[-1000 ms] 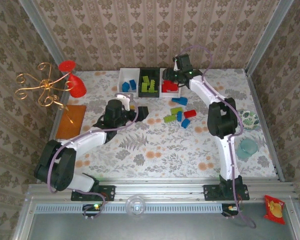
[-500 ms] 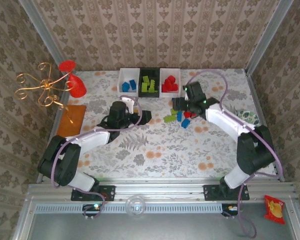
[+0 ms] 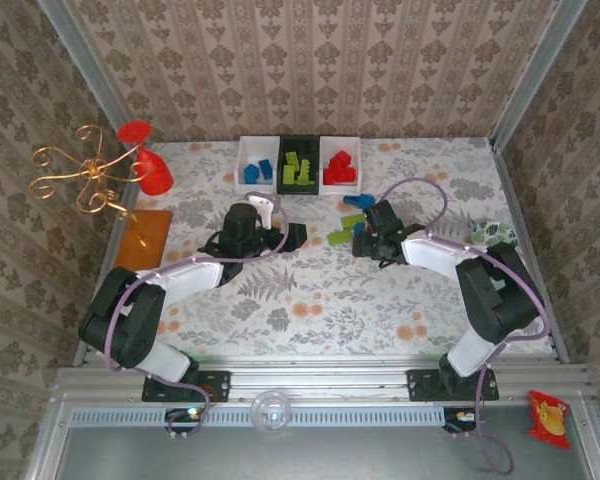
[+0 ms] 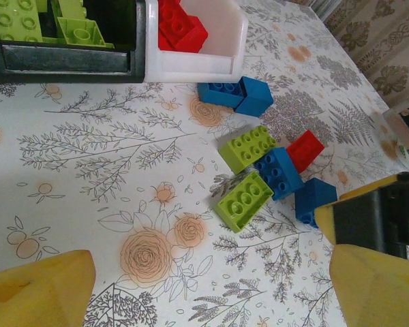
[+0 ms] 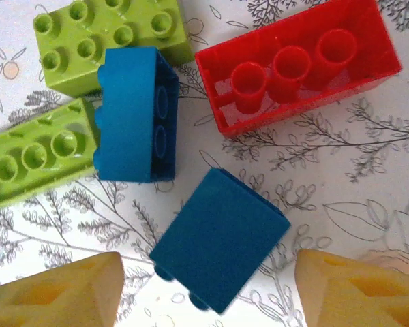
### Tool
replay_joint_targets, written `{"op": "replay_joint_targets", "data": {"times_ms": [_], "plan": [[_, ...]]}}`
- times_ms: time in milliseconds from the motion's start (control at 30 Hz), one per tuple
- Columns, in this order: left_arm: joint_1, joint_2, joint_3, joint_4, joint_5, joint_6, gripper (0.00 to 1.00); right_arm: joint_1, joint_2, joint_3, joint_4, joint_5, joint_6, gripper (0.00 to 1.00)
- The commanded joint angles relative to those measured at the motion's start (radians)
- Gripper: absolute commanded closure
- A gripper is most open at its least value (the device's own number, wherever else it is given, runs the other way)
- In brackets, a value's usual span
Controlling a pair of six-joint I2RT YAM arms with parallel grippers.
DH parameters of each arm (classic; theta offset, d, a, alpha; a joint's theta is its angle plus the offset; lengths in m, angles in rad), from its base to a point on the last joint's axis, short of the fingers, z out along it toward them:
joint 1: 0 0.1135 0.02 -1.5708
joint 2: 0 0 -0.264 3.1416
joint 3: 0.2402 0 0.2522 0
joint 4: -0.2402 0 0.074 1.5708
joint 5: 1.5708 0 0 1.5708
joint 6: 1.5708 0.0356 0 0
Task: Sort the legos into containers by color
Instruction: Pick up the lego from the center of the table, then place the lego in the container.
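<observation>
Low over the loose legos [image 3: 352, 226] on the table [image 3: 310, 300], the right gripper [image 5: 208, 291] hangs w/ jaws apart & empty. A blue brick [image 5: 218, 248] lies btwn its fingertips, no contact visible. The brick's long axis runs diagonal to the line btwn the pads, so a wrist twist looks needed before closing. Its likely home, the left white container [image 3: 243, 152] w/ the other blues, sits far & left of the pile. The left gripper [image 3: 286, 236], also wide & empty, waits just left of the pile; the right arm is nearer.
</observation>
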Motion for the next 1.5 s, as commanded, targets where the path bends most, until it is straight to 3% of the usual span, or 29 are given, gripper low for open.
{"op": "replay_joint_targets", "data": {"times_ms": [0,333,500,700,867,1167,1467], "plan": [[-0.007,-0.031,0.002,0.014,-0.003,0.007,0.10,0.009,0.039,0.012,0.060,0.046,0.042,0.35],[-0.004,-0.057,-0.027,0.013,-0.020,0.010,0.10,0.021,0.115,0.045,0.100,0.107,0.044,0.58],[0.009,-0.074,-0.050,0.017,-0.040,0.007,0.10,0.027,0.017,-0.022,0.158,0.114,0.017,0.68],[0.049,-0.120,-0.100,0.030,-0.132,-0.024,0.10,0.053,-0.069,-0.061,0.409,-0.100,0.031,0.71],[0.145,-0.235,-0.178,0.032,-0.174,-0.080,0.09,0.125,0.092,0.165,0.479,-0.195,0.044,0.71],[0.215,-0.384,-0.234,-0.068,-0.189,-0.103,0.08,0.147,0.477,0.631,0.528,-0.284,0.142,0.72],[0.230,-0.425,-0.262,-0.069,-0.158,-0.113,0.08,0.145,0.772,1.085,0.341,-0.282,0.043,0.69]]}}
